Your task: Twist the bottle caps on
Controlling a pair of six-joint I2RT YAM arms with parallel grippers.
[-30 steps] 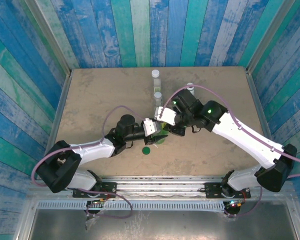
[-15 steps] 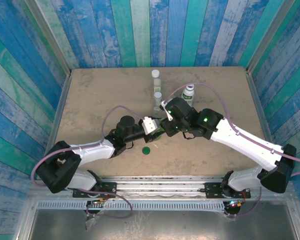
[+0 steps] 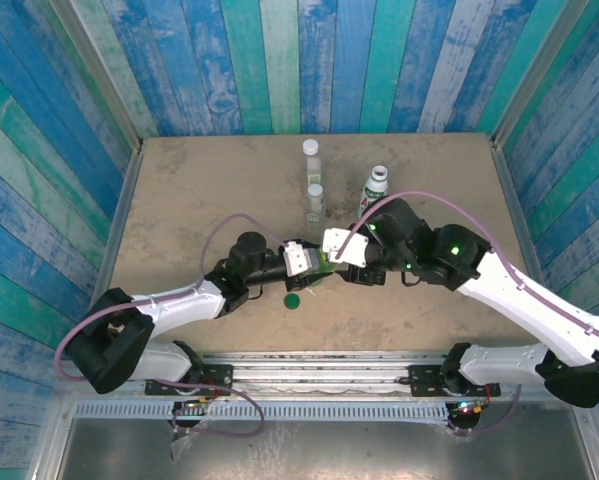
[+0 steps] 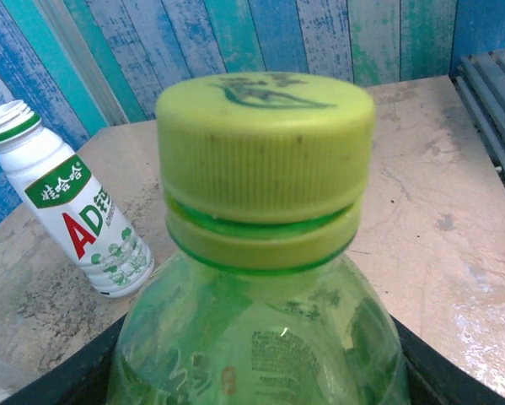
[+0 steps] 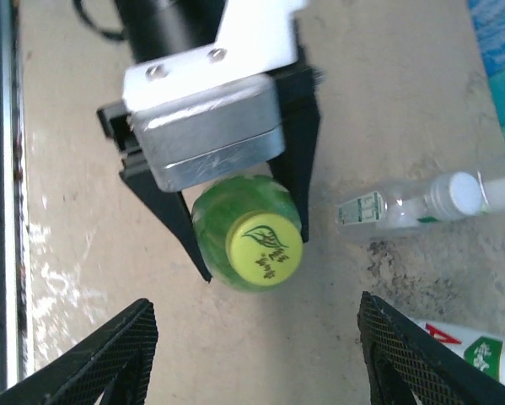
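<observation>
The green translucent bottle [image 4: 260, 337] stands upright with my left gripper [image 4: 256, 384] shut on its body. The yellow-green cap [image 4: 265, 143] sits on its neck. In the right wrist view that cap [image 5: 265, 247] lies just ahead of my right gripper [image 5: 254, 302], whose open fingers [image 5: 100, 359] touch nothing. From above, the left gripper [image 3: 307, 264] and right gripper [image 3: 337, 256] meet at mid-table. A dark green cap [image 3: 292, 300] lies loose in front of them. The white labelled bottle [image 4: 75, 215] stands with a bare threaded neck.
Two small clear bottles [image 3: 310, 160] [image 3: 315, 200] with white caps stand behind the grippers, and the white bottle [image 3: 377, 185] is to their right. Raised table edges [image 3: 124, 230] and blue plank walls close in the left, right and far sides.
My right gripper has opened, let go of the yellow-green cap and risen a little. The left gripper still holds the green bottle in place.
</observation>
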